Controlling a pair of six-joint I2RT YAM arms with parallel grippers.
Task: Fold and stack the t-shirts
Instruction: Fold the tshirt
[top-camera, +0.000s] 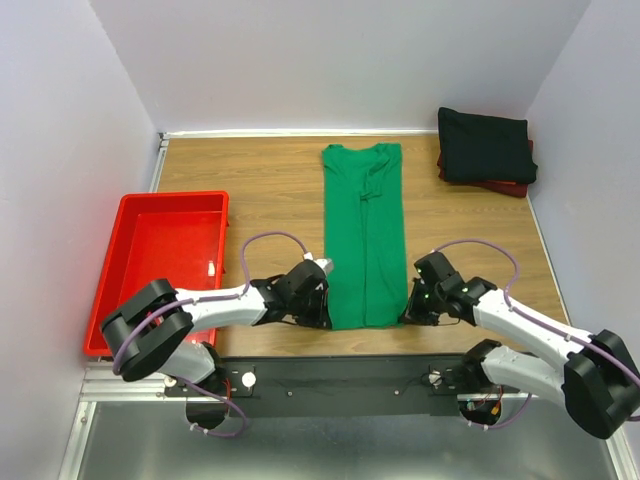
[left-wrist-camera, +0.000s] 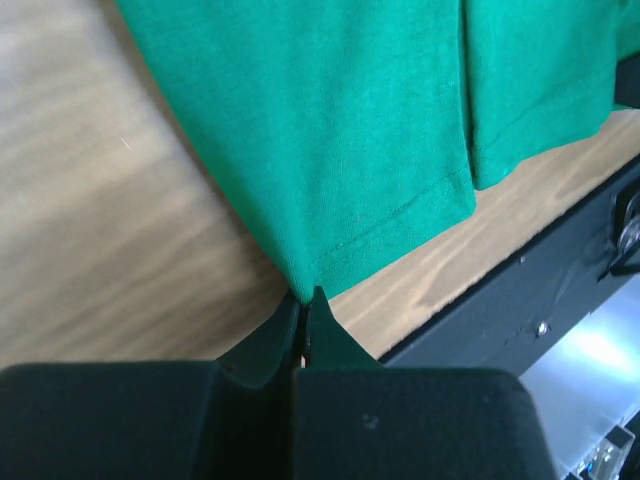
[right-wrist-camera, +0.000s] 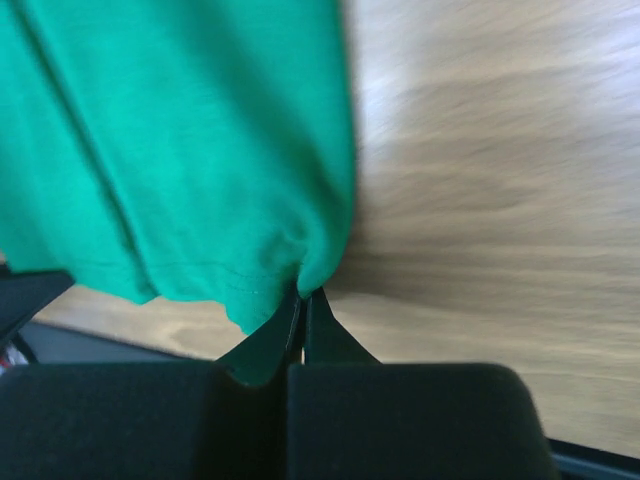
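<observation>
The bright green t-shirt (top-camera: 365, 240) lies on the table as a long narrow strip, folded lengthwise, collar at the far end. My left gripper (top-camera: 325, 318) is shut on its near left hem corner (left-wrist-camera: 305, 280). My right gripper (top-camera: 405, 316) is shut on its near right hem corner (right-wrist-camera: 310, 270). The black t-shirt (top-camera: 485, 145) lies folded on top of the dark red t-shirt (top-camera: 510, 186) at the far right corner.
A red plastic tray (top-camera: 125, 250) stands at the left side of the table. The black mounting rail (top-camera: 350, 375) runs along the near table edge, just in front of the shirt's hem. Grey walls close the table on three sides.
</observation>
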